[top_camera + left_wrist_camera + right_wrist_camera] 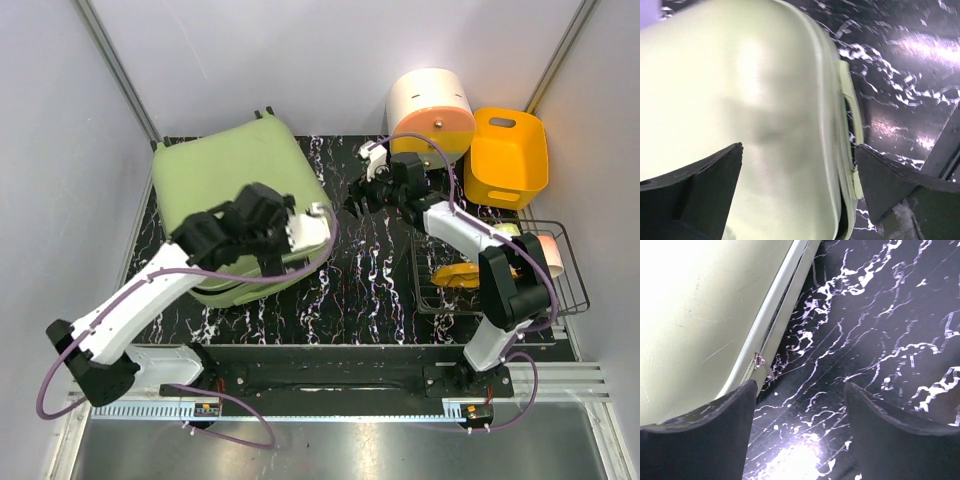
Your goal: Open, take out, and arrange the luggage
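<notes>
The luggage [230,170] is a pale green hard-shell suitcase lying flat at the back left of the black marbled table [370,280]. My left gripper [318,232] hovers over its near right edge. In the left wrist view this gripper [798,146] is open, its fingers spread over the shell [740,75] and the side handle [847,100]. The seam there shows a dark gap. My right gripper [358,200] is just right of the suitcase. In the right wrist view it [800,384] is open over bare table, with the luggage [700,305] and its zip pull [758,360] to the left.
A cream-and-orange cylindrical box [432,110] and an orange bin [507,155] stand at the back right. A wire basket [565,265] at the right holds a yellow item [455,275] and a pink-and-white one [548,250]. Grey walls close in on both sides.
</notes>
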{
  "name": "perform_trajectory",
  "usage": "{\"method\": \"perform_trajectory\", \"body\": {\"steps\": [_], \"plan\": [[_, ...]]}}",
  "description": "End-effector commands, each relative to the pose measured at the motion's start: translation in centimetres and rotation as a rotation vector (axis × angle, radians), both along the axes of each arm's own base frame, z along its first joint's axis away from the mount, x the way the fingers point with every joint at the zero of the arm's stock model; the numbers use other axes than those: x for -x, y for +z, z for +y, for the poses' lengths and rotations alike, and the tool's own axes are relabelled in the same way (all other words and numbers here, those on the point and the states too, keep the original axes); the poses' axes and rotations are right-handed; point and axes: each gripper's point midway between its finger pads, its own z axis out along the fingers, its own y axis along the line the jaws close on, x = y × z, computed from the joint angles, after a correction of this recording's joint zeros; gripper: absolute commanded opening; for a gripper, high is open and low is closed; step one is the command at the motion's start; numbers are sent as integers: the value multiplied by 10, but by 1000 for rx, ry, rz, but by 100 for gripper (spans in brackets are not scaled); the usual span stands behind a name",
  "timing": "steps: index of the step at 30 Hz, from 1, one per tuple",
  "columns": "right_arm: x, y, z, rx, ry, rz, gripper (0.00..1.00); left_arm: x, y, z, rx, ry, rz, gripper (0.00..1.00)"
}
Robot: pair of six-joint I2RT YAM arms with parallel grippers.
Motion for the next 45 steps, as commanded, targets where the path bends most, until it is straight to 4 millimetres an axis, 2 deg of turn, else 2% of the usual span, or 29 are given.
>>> {"method": "perform_trajectory", "body": {"steps": [1,2,4,5,6,7,8,9,10,11,12,13,14,15,16,17,18,19,20,21,23,24,26,29,31,32,35,39,45], "plan": [[-7,60,-10,-10,-60,-112,84,-24,79,20,186,178,-95,99],[-6,60,-13,5,-78,-99,87,-38,86,39,223,277,-86,99],[1,69,-18,13,-89,-74,88,-49,95,55,280,346,-73,99],[5,72,-19,4,-97,-55,88,-63,98,82,299,442,-81,99],[13,80,-19,-11,-91,-47,88,-70,98,94,314,481,-73,99],[24,75,-19,-13,-75,0,87,-73,104,98,366,489,-55,99],[40,76,-12,-52,-18,46,85,-84,106,127,389,584,-58,99],[54,82,-8,-76,11,57,82,-91,101,131,423,599,-4,99],[69,68,-6,-73,29,110,82,-98,113,138,462,627,-8,99],[87,63,6,-68,79,130,81,-113,104,161,474,706,34,99],[104,54,8,-48,104,154,80,-123,120,168,508,723,12,99],[113,49,12,-38,126,163,79,-133,123,176,538,769,21,99],[124,45,18,-34,154,177,79,-153,111,197,548,842,57,99],[138,38,25,-29,191,196,79,-167,132,204,593,845,18,99],[145,34,29,-24,213,206,77,-179,135,223,649,927,30,99],[151,30,32,-21,234,216,76,-207,121,236,687,988,69,99],[160,22,39,-8,263,231,75,-223,142,252,725,1047,-1,99],[163,18,41,0,278,230,74,-236,141,265,790,1144,23,99],[166,16,44,4,292,232,73,-261,121,277,811,1195,59,99],[171,11,50,14,316,242,72,-273,136,279,857,1180,24,99],[174,7,55,24,341,243,70,-303,130,289,944,1224,12,99],[173,2,59,30,347,251,68,-311,120,291,966,1240,25,99],[173,-1,65,33,358,255,66,-334,120,293,1049,1228,-9,99],[168,-8,73,34,362,262,63,-358,100,297,1103,1238,6,99],[165,-11,76,30,363,269,61,-371,99,303,1083,1243,-41,99],[165,-15,78,31,364,281,61,-379,85,308,1062,1262,-48,99],[165,-16,80,23,359,298,59,-390,69,334,1011,1364,-129,99],[163,-19,80,25,341,303,59,-387,35,366,908,1529,-187,99],[163,-25,79,18,301,343,61,-370,-5,369,785,1561,-134,98]]}}
